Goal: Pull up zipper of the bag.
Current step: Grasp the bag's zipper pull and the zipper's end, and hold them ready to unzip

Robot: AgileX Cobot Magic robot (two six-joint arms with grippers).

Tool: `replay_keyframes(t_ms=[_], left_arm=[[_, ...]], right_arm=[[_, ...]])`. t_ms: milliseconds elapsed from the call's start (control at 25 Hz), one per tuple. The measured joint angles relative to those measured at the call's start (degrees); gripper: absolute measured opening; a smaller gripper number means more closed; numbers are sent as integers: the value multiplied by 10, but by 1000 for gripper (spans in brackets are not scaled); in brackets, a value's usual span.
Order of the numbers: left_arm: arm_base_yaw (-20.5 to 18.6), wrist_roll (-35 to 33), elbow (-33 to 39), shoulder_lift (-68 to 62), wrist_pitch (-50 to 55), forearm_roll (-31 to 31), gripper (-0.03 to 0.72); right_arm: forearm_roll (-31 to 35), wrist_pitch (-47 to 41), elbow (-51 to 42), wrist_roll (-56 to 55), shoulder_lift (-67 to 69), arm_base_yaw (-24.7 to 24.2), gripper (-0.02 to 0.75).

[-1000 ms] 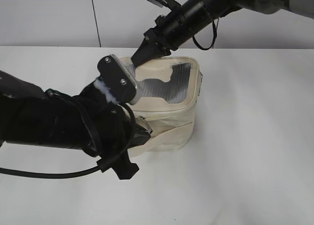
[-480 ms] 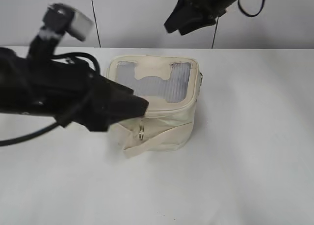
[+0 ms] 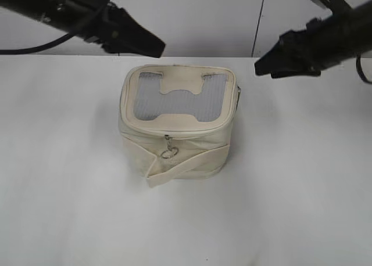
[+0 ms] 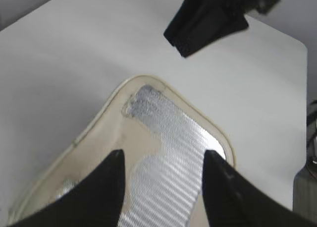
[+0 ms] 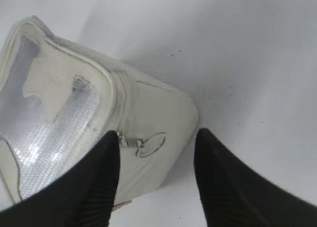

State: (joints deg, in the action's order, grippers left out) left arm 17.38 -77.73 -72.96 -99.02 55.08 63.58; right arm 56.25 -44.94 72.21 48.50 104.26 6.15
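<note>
The cream bag [image 3: 192,147] stands in the middle of the white table, cream top with a grey mesh H panel facing up, a strap across its front. The zipper [image 3: 174,131] runs round the top rim and looks closed; a silver ring pull [image 3: 168,153] hangs at the front. A second ring pull [image 5: 151,144] shows on the bag's side in the right wrist view. My left gripper [image 3: 156,47] is open, raised behind and left of the bag; its fingers [image 4: 106,187] frame the mesh top [image 4: 171,147]. My right gripper [image 3: 258,68] is open, raised to the bag's right.
The white table [image 3: 302,179] extends around the bag on all sides. A pale wall with dark vertical seams [image 3: 258,22] stands behind the table. In the left wrist view the right gripper [image 4: 205,26] shows as a dark shape beyond the bag.
Both arms have lifted off the bag and drawn back: the left up and to the left, the right out to the right. The bag now stands uncovered, the front ring pull hanging free.
</note>
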Motion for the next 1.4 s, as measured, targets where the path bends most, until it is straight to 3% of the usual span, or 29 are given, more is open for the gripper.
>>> replay_keyframes(t_ms=[160, 280, 400, 560, 920, 1000, 1120, 1200, 1400], left_arm=[[37, 35, -196, -135, 83, -71, 391], [72, 70, -324, -215, 114, -155, 403], [97, 96, -402, -264, 131, -204, 421], [111, 113, -444, -302, 123, -217, 430], [112, 146, -453, -333, 99, -224, 424], [113, 154, -453, -334, 100, -234, 341], [114, 158, -454, -334, 102, -247, 115], [114, 170, -454, -334, 102, -250, 63], [115, 217, -454, -334, 91, -253, 46]], right_arm=[[199, 138, -206, 201, -72, 8, 392], [347, 163, -288, 353, -76, 9, 396], [429, 151, -323, 450, -76, 9, 399], [461, 127, -326, 485, -69, 9, 400], [466, 112, -327, 495, -51, 13, 400], [467, 111, -327, 496, -51, 13, 400], [476, 111, -327, 500, -50, 13, 400], [480, 111, -327, 505, -50, 13, 400], [483, 111, -327, 519, -50, 13, 400]])
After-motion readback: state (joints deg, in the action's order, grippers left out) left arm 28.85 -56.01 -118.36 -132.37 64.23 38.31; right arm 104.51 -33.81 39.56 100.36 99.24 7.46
